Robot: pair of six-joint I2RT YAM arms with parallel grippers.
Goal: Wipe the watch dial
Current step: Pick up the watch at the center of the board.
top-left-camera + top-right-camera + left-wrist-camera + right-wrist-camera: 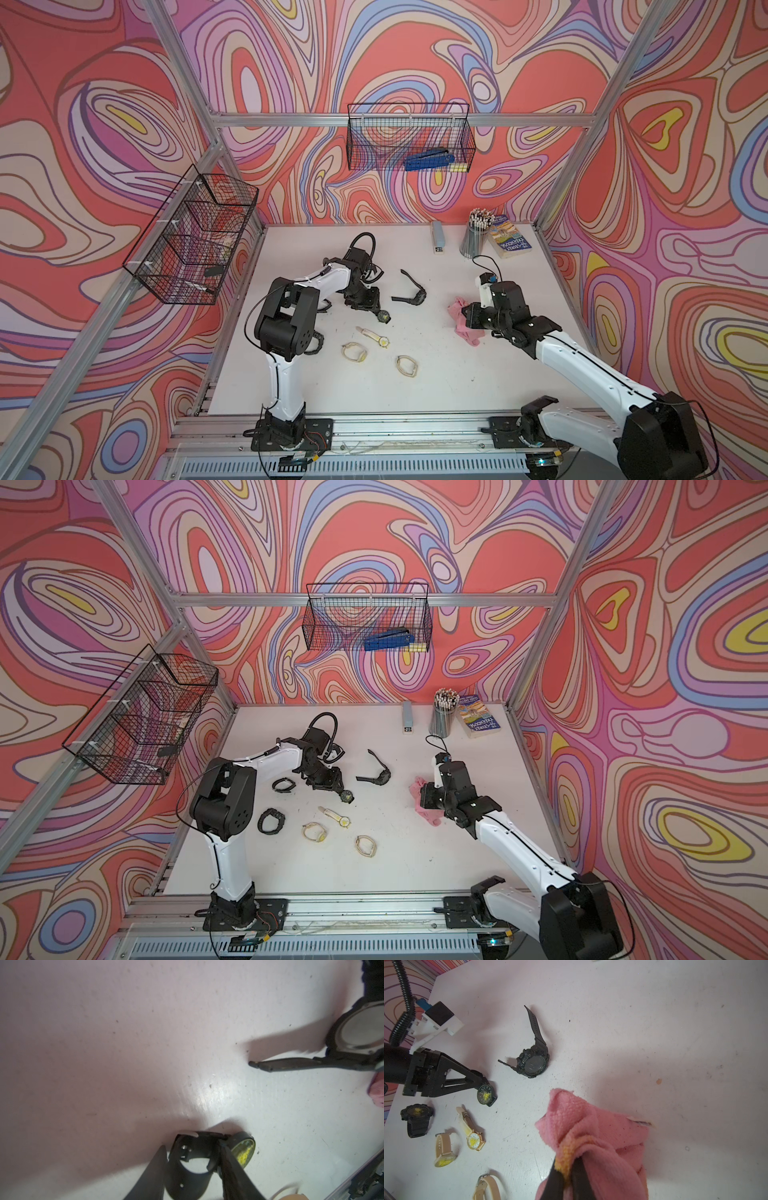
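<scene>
Wall basket point(374, 137): blue tool point(428, 160). Cup point(471, 245): pencils point(481, 218). Right pincer point(569, 1165) clamps pink cloth point(591, 1118).

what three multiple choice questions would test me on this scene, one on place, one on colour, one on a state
1. The pencil cup stands: A) beside the book at the table's far edge B) at the near edge C) in the middle
2. The smear on the black watch by the left tool is: A) red B) yellow C) blue
3. The right tool is: A) open, empty B) open over a watch C) shut on the cloth
Key: A, cup and book sit together at the back; B, yellow flecks cover its dial; C, it pinches the pink fabric.
</scene>
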